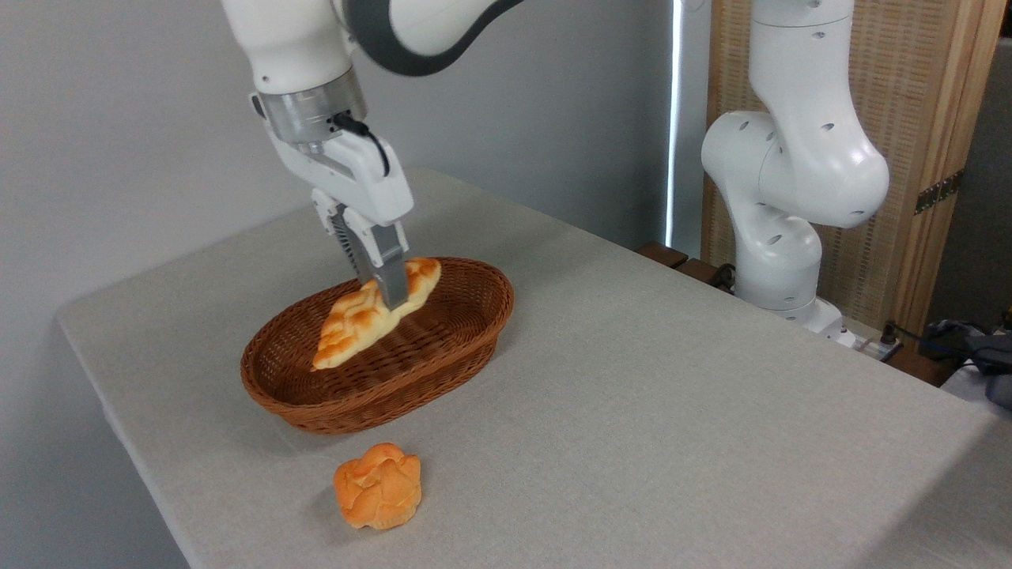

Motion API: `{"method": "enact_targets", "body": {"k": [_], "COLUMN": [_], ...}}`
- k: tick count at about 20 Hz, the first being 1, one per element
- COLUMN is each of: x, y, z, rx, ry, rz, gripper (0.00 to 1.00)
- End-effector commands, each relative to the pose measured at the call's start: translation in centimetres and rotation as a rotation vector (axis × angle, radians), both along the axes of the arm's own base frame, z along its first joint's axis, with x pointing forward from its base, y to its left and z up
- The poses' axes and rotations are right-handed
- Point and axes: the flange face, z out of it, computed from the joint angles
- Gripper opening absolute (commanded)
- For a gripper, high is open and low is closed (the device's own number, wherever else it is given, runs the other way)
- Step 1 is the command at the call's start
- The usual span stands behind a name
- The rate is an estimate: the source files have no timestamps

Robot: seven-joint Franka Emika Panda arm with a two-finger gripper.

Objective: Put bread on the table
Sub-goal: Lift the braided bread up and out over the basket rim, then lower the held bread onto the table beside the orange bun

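You have one bread (360,320) here: a long braided loaf with pointed ends, golden-yellow with browned orange ridges, tilted with its lower tip down toward the left. Your end effector (390,294) is clamped on it near its middle, holding it over the hollow of the single basket (443,356), a brown oval of woven wicker. One small round orange bun (378,485), lumpy and glossy, sits on the table (672,395) just in front of the basket. The table is flat, covered in light grey-beige cloth, with rounded corners.
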Motion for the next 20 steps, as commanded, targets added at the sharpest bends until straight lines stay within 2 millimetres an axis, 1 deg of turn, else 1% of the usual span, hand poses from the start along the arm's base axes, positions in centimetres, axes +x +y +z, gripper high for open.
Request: {"method": "enact_targets", "body": {"k": [1,3,4,5,7,10,11,12,15,17,20], "x": [-1.6,-2.9,-3.9,-4.7,-5.5,-6.1,-6.1,-6.1,-5.6,-5.4,-5.3], "y": [4.0,6.9,8.1,9.1,10.8,11.6,12.8,13.6,13.8,13.9,14.2], "z": [1.8,2.2,1.9,1.3,-0.3,-3.7,-5.1,-5.8,-6.3,-6.5,-7.4], "rx": [-0.022,-0.023,-0.026,-0.029,0.005,0.074,0.099,0.097,0.098,0.101,0.128], "ry": [0.017,0.016,0.022,0.036,0.068,0.121,0.113,0.106,0.086,0.072,0.081], "rz": [-0.071,-0.104,-0.125,-0.147,-0.189,-0.215,-0.206,-0.193,-0.193,-0.192,-0.203], "gripper": [0.37,0.37,0.37,0.37,0.37,0.37,0.4,0.41,0.55,0.56,0.62]}}
